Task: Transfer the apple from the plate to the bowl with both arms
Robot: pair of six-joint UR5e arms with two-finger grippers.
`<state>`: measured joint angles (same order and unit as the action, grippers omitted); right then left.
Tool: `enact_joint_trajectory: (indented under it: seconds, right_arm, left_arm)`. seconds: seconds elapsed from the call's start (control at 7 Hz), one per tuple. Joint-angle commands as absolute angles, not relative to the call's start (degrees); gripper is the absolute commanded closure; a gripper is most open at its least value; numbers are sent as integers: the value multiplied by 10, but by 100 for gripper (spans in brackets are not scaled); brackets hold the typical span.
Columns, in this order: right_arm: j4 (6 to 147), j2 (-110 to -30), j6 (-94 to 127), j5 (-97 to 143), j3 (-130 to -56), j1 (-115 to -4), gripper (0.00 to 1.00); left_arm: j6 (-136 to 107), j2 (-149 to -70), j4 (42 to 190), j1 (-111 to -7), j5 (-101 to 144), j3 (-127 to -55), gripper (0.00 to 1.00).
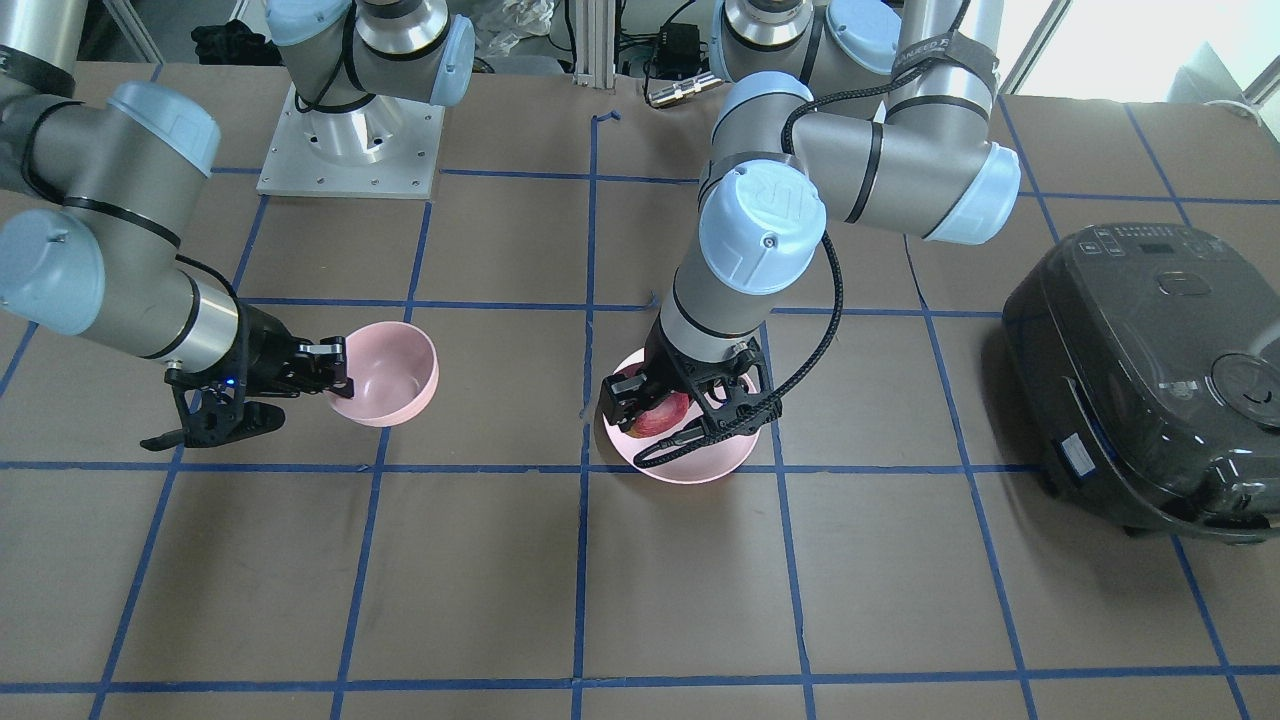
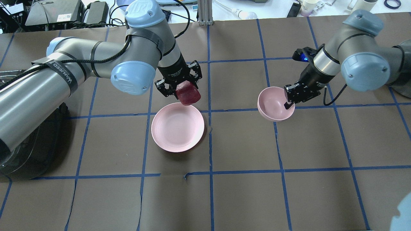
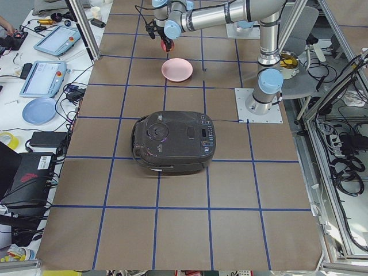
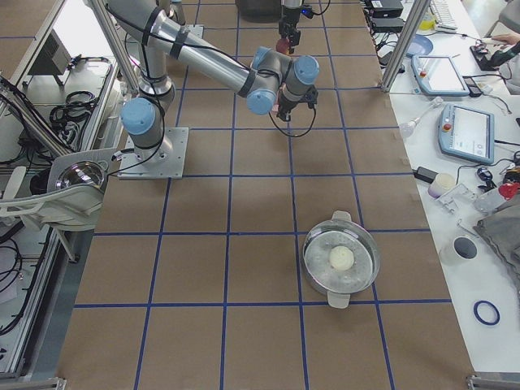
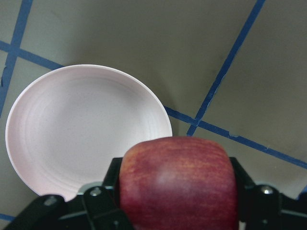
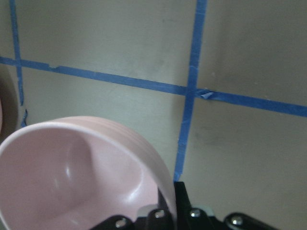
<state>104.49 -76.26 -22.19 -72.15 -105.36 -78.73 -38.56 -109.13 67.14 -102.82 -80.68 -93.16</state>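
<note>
Overhead, from the left: the left gripper [image 2: 183, 87] hangs from its arm with the jaws spread about as wide as the apple [image 2: 188, 93] and pressed on it from both sides. The apple is in the air, off the plate [image 2: 173, 131]. In this view it sits just past the plate's far rim. The plate lies flat on the table [image 2: 244, 192], bare.

To the right, well apart from the plate, the bowl [image 2: 271, 102] is tilted with its mouth turned toward the plate side. The right gripper [image 2: 290, 102] pinches its rim with the jaws nearly together, one inside the bowl and one outside, only the wall between them. We cannot tell if the bowl's base touches the table.

Front view, mirrored: the right gripper [image 1: 335, 380] and bowl [image 1: 390, 375] are on the left. The left gripper [image 1: 665, 410] and apple [image 1: 660, 412] are right of them, and from this angle they overlap the plate [image 1: 700, 465] and hide most of it. A black rice cooker [image 1: 1150, 380] is at the far right; the overhead view catches only its edge.

The left wrist view shows the apple [image 5: 177, 184] close up, with red skin and yellowish streaks, a black jaw against each side, and the bare plate [image 5: 72, 134] below it. The right wrist view shows the bowl's [image 6: 72, 177] inside and the jaws clamped on its rim at the bottom edge.

The left side view shows the gap between the apple [image 3: 167, 45] and the plate [image 3: 177, 69], and the rice cooker [image 3: 172, 141] whole. Only the right side view has a steel pot [image 4: 309, 260] with something pale and round in it.
</note>
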Motion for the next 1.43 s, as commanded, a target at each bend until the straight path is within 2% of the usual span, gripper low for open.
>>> enact_joint_trajectory:
  seconds: [0.0,0.29,0.86,1.0,1.14,1.29]
  right_arm:
    - [1064,-755,-219,-695,-1073,-814,100]
    - [1126,-748,-123,-699,-1089,-874,100]
    - [1190,-721,-113,-706,-1133,-875,99]
    - [1191,-719,-113,-707,-1137,-875,79]
    - [1198,-719,-113,-708,-1143,-875,68]
    - [1198,-722,-105,-715,-1141,-874,26]
  left_arm:
    - [-417,-1095,671,-1043,-796,-933,100]
    - [-476,-1107,663,-1090,-791,-934,100]
    - [-525,-1111,660,-1101,-786,-932,100]
    - [-539,-1112,660,-1107,-769,-933,100]
    - [-545,-1113,661,-1111,-766,-934,100]
    - [-557,-1113,661,-1114,-766,-935,100]
